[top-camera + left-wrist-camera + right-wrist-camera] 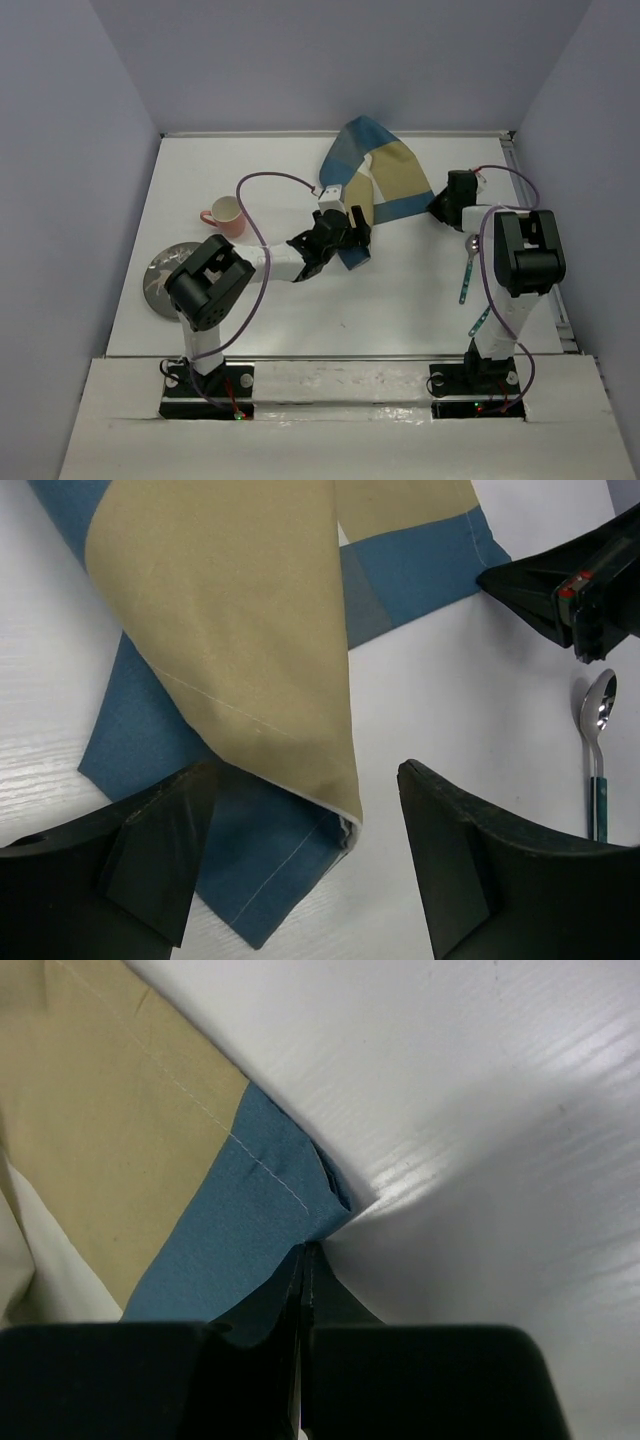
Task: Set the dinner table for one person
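Cloth took up the middle of the scene: a blue-and-tan placemat (pixel 385 175) lay twisted and partly folded over itself toward the far side of the dinner table (pixel 400 300), the white top that stretched from the arm bases to the back wall.

The right gripper (pixel 440 207) sat at the placemat's right edge. Seen from its own wrist, the right gripper (pixel 303 1260) was clenched on a blue corner of the placemat (pixel 240 1220), its fingers pressed together with the fabric pinched between them just above the white surface.

The left gripper (pixel 350 235) was at the placemat's near, lower end. From the left wrist, the left gripper (pixel 305 780) was spread wide, released, and a folded tan-over-blue point of the placemat (pixel 240 660) lay on the tabletop between the two fingers. I could not tell whether either finger touched the cloth.

A pink cup (pixel 225 215) stood upright to the left, well apart from the placemat. Nearer the left arm's base lay a grey plate (pixel 160 272), partly hidden by the arm. A spoon (pixel 470 262) with a teal handle lay near the right arm, bowl toward the right gripper, and also showed from the left wrist as the spoon (pixel 597 730). A second teal-handled utensil (pixel 480 323) lay nearer the right base; its type was too small to tell.
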Action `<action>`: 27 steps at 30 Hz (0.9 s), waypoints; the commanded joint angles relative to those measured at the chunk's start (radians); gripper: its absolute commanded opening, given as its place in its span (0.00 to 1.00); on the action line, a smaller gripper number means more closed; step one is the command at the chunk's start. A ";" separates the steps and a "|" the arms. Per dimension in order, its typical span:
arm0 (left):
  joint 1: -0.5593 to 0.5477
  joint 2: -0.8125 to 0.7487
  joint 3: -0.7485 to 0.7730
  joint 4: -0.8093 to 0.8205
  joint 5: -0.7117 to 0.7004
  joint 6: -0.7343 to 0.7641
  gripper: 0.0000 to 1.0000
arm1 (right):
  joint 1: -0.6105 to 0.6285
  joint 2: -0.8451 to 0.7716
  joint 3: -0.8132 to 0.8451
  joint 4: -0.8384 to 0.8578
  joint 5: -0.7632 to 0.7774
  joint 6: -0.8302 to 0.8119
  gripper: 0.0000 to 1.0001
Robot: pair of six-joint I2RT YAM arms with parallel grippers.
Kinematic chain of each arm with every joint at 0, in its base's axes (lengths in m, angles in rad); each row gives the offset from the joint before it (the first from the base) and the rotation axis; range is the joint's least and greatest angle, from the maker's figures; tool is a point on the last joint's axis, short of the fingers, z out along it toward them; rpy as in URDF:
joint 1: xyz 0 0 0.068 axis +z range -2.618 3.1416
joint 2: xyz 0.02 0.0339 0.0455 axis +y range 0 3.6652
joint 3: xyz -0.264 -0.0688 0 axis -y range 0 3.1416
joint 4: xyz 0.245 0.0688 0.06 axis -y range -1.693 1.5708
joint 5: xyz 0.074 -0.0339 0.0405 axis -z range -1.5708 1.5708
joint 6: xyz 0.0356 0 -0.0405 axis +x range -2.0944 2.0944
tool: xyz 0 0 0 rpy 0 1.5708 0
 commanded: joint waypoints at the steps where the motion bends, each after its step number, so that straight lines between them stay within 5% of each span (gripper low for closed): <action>1: -0.008 0.026 0.065 0.067 -0.021 0.025 0.82 | -0.005 -0.069 -0.036 0.065 0.007 -0.032 0.00; 6: -0.007 0.094 0.119 0.041 -0.048 0.046 0.74 | -0.005 -0.104 -0.054 0.071 -0.002 -0.040 0.00; 9: 0.006 0.106 0.136 0.038 -0.077 0.066 0.33 | -0.005 -0.125 -0.074 0.071 -0.001 -0.051 0.00; 10: 0.016 0.085 0.134 0.039 -0.087 0.071 0.10 | -0.005 -0.145 -0.082 0.071 0.004 -0.055 0.00; 12: 0.064 0.021 0.110 0.041 -0.094 0.079 0.00 | -0.005 -0.186 -0.111 0.071 0.022 -0.071 0.00; 20: 0.262 -0.202 -0.031 0.036 -0.064 0.129 0.01 | -0.005 -0.312 -0.229 0.066 0.068 -0.078 0.00; 23: 0.297 -0.219 -0.037 0.027 -0.123 0.152 0.24 | -0.005 -0.375 -0.283 0.057 0.100 -0.086 0.00; 24: 0.303 -0.216 -0.033 0.015 -0.129 0.155 0.43 | -0.005 -0.392 -0.295 0.052 0.117 -0.095 0.00; 27: 0.334 -0.204 -0.004 -0.036 -0.136 0.154 0.61 | -0.005 -0.466 -0.347 0.031 0.140 -0.112 0.00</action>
